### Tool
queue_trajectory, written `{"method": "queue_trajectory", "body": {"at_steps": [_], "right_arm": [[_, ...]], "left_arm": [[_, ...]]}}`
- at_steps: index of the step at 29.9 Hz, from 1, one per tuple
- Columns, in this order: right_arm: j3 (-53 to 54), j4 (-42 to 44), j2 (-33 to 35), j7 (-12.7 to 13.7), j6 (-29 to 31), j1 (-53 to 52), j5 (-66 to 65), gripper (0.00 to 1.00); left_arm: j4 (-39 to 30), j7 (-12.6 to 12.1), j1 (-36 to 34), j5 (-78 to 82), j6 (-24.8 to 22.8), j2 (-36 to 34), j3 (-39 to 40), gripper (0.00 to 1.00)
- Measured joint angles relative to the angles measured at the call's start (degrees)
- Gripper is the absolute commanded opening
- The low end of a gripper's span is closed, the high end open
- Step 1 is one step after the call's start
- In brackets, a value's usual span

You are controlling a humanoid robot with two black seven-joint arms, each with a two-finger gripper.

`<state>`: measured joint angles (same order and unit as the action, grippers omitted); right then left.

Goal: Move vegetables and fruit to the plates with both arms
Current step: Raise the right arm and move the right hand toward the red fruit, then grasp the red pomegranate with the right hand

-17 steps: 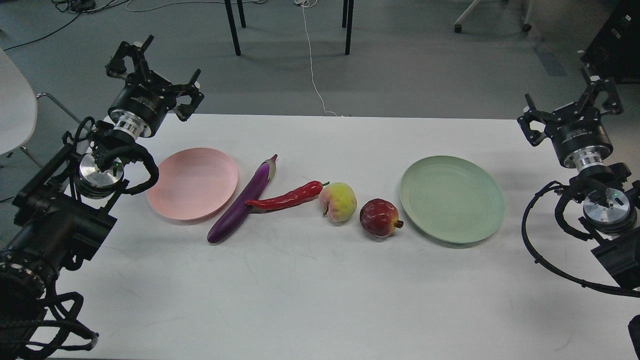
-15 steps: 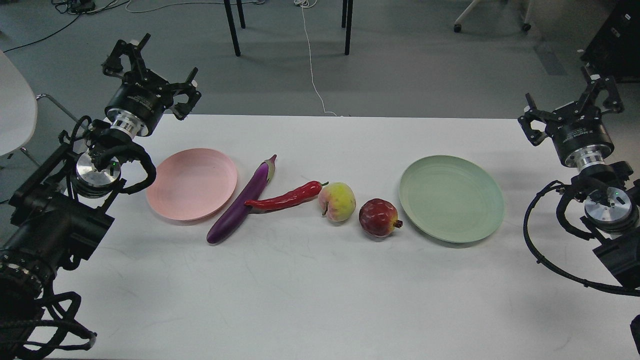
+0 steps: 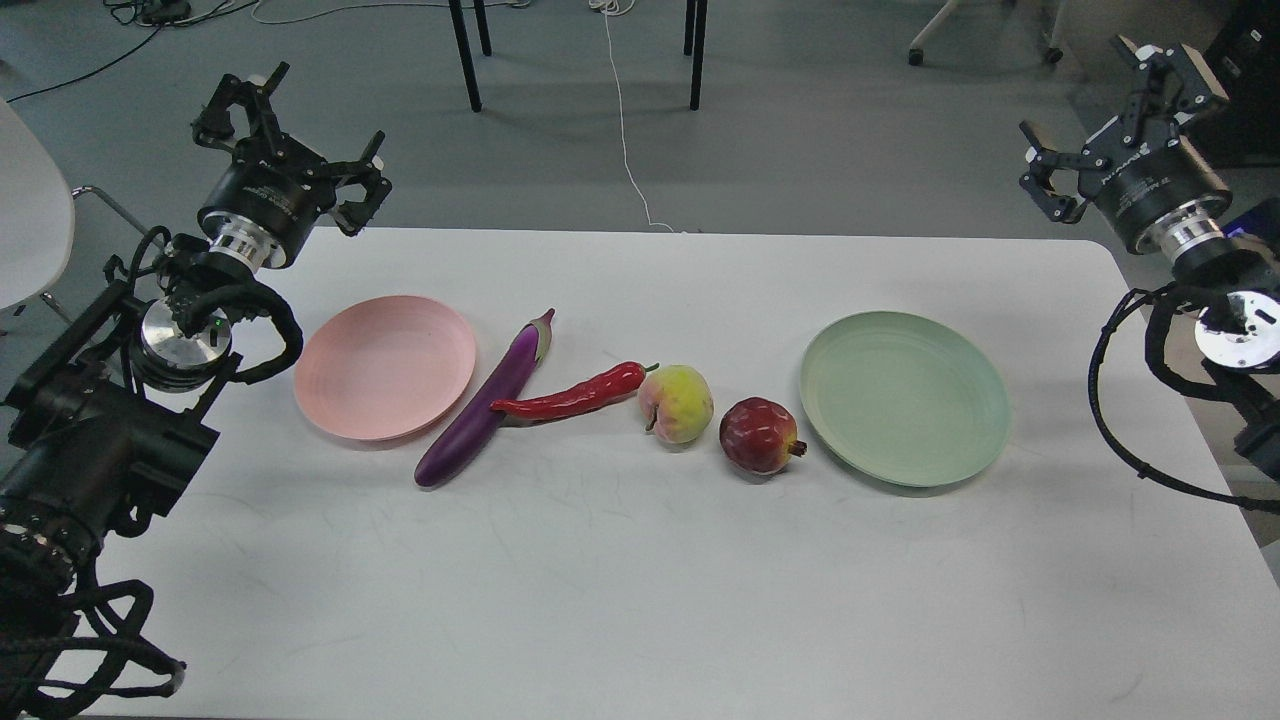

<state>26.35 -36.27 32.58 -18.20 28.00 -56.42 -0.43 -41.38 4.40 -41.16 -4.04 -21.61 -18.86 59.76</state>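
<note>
Both claws spread and empty, all four items still on the table

Your left gripper (image 3: 290,130) and right gripper (image 3: 1110,115) hang spread, well apart from the food; eggplant (image 3: 487,403) beside the pink plate (image 3: 385,367), chili pepper (image 3: 572,397) touching it; both look glossy, likely slippery, so grasp mid-length; peach (image 3: 677,403) and pomegranate (image 3: 760,435), near the green plate (image 3: 905,397), may roll; white table (image 3: 640,580), grey floor beyond.

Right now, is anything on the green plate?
No, the green plate is bare; the pomegranate sits on the table beside it.
</note>
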Motion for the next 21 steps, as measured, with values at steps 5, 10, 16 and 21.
{"method": "queue_trajectory", "body": {"at_steps": [5,10,16,21], "right_arm": [[-20.0,-2.0,0.7,0.0,0.0,-14.2,-5.0,0.98],[-36.0,-5.1,-4.4,-0.5,0.0,-25.6,-16.4,0.98],[-50.6,-8.8,-12.8,-2.1,0.0,-32.8,-36.2,0.97],[-60.9,-9.8,-20.3,-4.0,0.0,-35.8,-47.7,0.97]], "left_arm": [[0.0,-0.1,-0.2,0.6,-0.3,-1.0,-0.7,0.99],[-0.3,-0.1,-0.4,0.9,-0.3,-1.8,-1.2,0.99],[-0.6,-0.3,-0.4,1.0,-0.2,-3.8,-1.4,0.99],[-0.7,-0.2,-0.2,1.0,-0.4,-4.6,-1.4,0.99]]}}
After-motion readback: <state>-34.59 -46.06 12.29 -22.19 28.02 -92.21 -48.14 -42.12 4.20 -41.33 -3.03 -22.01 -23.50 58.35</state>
